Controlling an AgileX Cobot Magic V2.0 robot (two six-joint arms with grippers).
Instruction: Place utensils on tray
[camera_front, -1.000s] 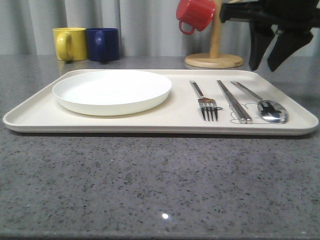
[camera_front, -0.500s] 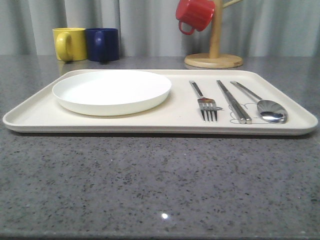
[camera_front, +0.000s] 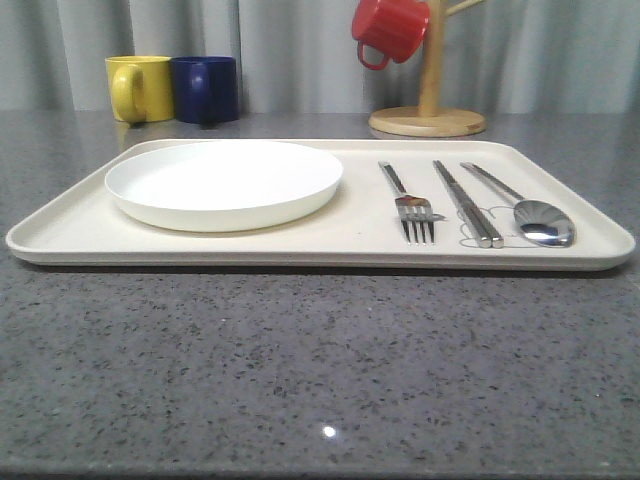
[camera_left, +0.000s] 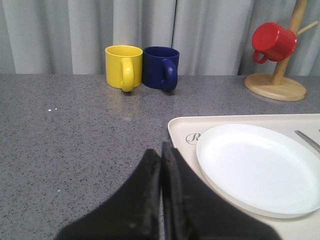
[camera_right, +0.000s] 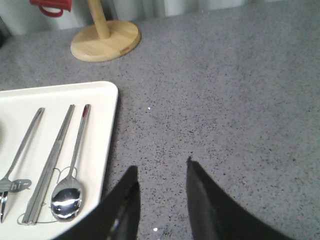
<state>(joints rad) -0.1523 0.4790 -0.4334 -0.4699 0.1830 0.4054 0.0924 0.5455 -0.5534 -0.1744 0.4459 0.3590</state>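
A cream tray (camera_front: 60, 235) lies across the grey table. On its left half sits a round white plate (camera_front: 224, 182). On its right half lie a fork (camera_front: 412, 205), a pair of metal chopsticks (camera_front: 467, 205) and a spoon (camera_front: 535, 218), side by side. The left wrist view has my left gripper (camera_left: 161, 148) shut and empty, over the table beside the tray's corner (camera_left: 182, 131) and the plate (camera_left: 255, 167). My right gripper (camera_right: 161, 167) is open and empty above bare table, to the right of the tray (camera_right: 102, 130), spoon (camera_right: 66, 200) and chopsticks (camera_right: 52, 162).
A yellow mug (camera_front: 138, 87) and a blue mug (camera_front: 205, 88) stand behind the tray at the back left. A wooden mug stand (camera_front: 428, 118) with a red mug (camera_front: 390, 28) hanging on it is at the back right. A curtain closes off the rear.
Earlier my right arm hung at the upper right of the front view above the spoon; it has since withdrawn out of that view. The tray's contents have stayed put.
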